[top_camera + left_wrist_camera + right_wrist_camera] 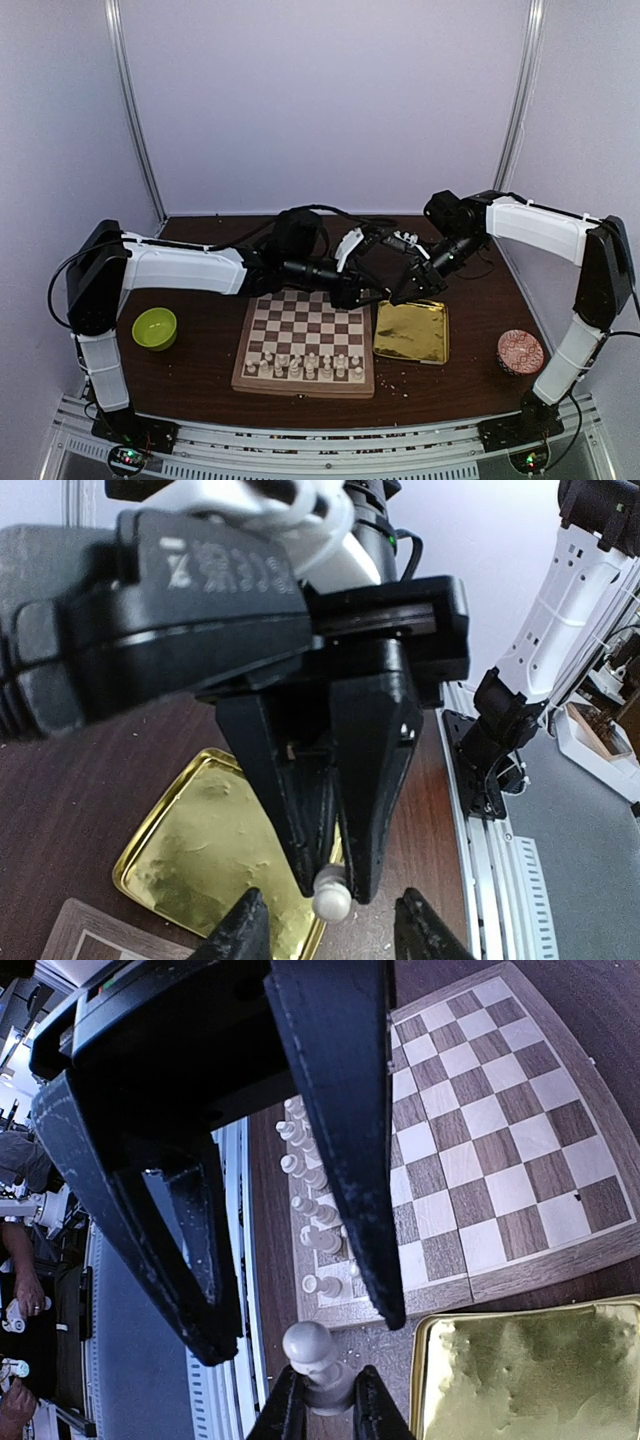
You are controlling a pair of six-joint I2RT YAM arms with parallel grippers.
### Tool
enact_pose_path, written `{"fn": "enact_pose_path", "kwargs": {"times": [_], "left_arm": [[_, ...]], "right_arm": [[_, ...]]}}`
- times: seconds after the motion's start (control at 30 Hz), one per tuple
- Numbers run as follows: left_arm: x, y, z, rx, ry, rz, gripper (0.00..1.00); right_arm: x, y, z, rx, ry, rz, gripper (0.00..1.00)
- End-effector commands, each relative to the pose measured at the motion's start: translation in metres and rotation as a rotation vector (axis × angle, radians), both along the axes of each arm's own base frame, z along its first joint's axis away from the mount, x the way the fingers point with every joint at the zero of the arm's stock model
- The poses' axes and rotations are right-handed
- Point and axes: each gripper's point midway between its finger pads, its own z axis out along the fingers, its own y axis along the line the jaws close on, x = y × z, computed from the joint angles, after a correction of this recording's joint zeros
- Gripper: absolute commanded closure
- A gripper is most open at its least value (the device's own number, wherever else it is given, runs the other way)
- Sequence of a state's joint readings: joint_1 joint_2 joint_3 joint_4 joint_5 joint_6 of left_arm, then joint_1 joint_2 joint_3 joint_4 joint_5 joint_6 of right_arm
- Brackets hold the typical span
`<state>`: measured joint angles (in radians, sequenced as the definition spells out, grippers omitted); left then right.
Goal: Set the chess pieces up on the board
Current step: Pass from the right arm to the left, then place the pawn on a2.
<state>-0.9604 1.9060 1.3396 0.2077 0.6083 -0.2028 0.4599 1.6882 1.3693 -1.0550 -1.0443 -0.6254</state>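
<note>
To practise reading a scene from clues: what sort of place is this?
Probably a robotics lab test cell: a left arm and a right arm mounted on a metal rail at a table, plain white enclosure walls, and a chessboard for practice.

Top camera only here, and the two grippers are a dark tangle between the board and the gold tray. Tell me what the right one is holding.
Observer: The right gripper is shut on a small white chess piece. The piece's round head sticks out past the fingertips.
Operator: Now report the left jaws.
Observer: The left gripper is open. Its fingers stand one on each side of that piece, and both wrist views show a gap on each side.
</note>
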Motion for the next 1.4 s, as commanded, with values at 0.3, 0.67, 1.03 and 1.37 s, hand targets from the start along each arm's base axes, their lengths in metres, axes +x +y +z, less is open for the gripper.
{"fn": "enact_pose_path", "kwargs": {"times": [0.3,0.67,1.03,1.37], "left_arm": [[0.001,-0.013,0.011,-0.052,0.003,-0.039,0.70],[-0.003,-0.014,0.012,-0.033,-0.007,-0.079,0.93],[-0.003,0.082,0.002,0.289,-0.167,0.097,0.95],[0.007,0.216,-0.040,0.637,-0.106,0.562,0.94]], "right_arm": [[-0.008,-0.002,0.013,0.037,-0.008,0.024,0.91],[-0.009,-0.003,0.011,0.026,-0.006,0.033,0.86],[-0.009,-0.022,0.018,0.014,-0.041,0.024,0.49],[-0.001,-0.031,0.011,-0.013,-0.040,-0.001,0.47]]}}
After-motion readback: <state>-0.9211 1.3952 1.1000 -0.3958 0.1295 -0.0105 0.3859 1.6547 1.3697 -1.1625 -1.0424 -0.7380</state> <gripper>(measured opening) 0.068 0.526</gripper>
